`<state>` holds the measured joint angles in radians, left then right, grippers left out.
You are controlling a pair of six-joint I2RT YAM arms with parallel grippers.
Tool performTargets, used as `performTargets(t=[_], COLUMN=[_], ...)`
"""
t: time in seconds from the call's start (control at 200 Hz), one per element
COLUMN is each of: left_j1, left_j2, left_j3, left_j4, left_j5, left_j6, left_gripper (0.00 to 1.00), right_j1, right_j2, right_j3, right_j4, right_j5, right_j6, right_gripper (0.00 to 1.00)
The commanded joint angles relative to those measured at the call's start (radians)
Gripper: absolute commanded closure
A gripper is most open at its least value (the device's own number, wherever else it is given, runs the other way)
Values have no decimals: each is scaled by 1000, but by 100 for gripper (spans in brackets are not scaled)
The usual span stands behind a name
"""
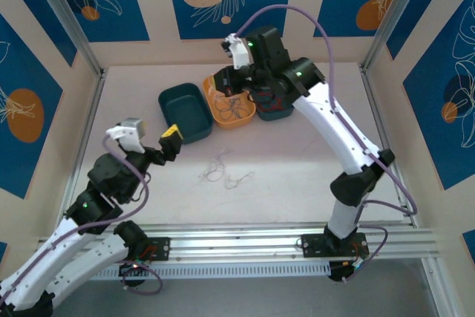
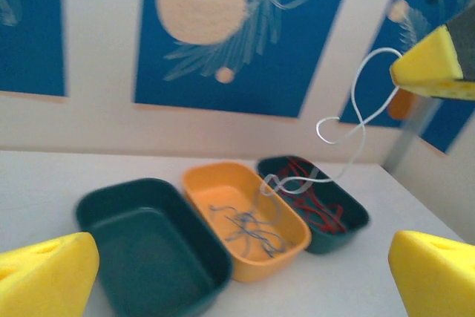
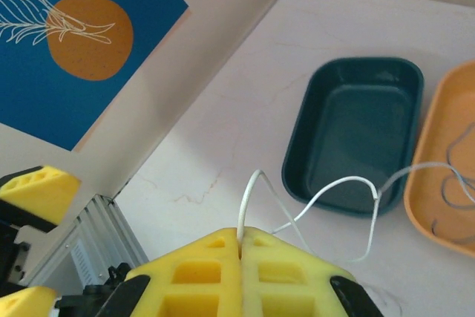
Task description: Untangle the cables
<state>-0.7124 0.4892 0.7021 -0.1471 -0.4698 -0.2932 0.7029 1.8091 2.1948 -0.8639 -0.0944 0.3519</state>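
Right end effector (image 3: pixel 241 240) is clenched: its yellow fingertips are pressed together on one white cable (image 3: pixel 349 180), high over the back of the surface (image 1: pixel 297 168). The cable curls down from the pinch and trails toward the orange bin (image 1: pixel 231 111); cannot tell whether its lower end touches anything. Three bins sit side by side at the back. The empty teal bin (image 1: pixel 183 113) is on the left and the orange bin is in the middle, with blue-grey cables (image 2: pixel 250 232) lying inside. The second teal bin (image 2: pixel 349 222), on the right, holds red cables (image 2: pixel 320 200). Left end effector (image 1: pixel 170 142) is released with its jaws spread wide. It hovers near the empty teal bin, grasping nothing. A small tangle of loose cables (image 1: pixel 223 171) lies on the surface mid-table, well apart from the bins and just right of the left end effector.
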Motion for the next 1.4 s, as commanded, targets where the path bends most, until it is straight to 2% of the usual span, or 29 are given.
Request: performTargets(t=[0.0, 0.195, 0.395, 0.61, 0.845, 1.085, 1.28, 1.396], left_j1=[10, 10, 10, 10, 11, 11, 11, 10], left_j2=[-61, -114, -143, -183, -219, -213, -201, -177], left_j3=[-34, -51, -52, -52, -68, -65, -68, -62], left_j4=[-59, -127, -184, -229, -247, -237, -240, -238], left_j5=[-188, -226, -250, -269, -280, -256, -283, -274], left_j6=[-32, -78, -101, -104, -106, -96, -126, -130], left_gripper=[0, 0, 0, 0, 0, 0, 0, 0], right_j1=[31, 58, 61, 68, 61, 59, 63, 60], right_j2=[96, 329, 500, 561, 628, 628, 630, 635], right_j3=[110, 356, 495, 448, 431, 323, 261, 263], right_j4=[51, 65, 114, 210, 169, 148, 125, 77], right_j5=[19, 46, 77, 117, 130, 123, 116, 140], right_j6=[-64, -135, -134, -130, -110, -58, -23, -10], right_gripper=[100, 100, 100, 100, 100, 100, 100, 84])
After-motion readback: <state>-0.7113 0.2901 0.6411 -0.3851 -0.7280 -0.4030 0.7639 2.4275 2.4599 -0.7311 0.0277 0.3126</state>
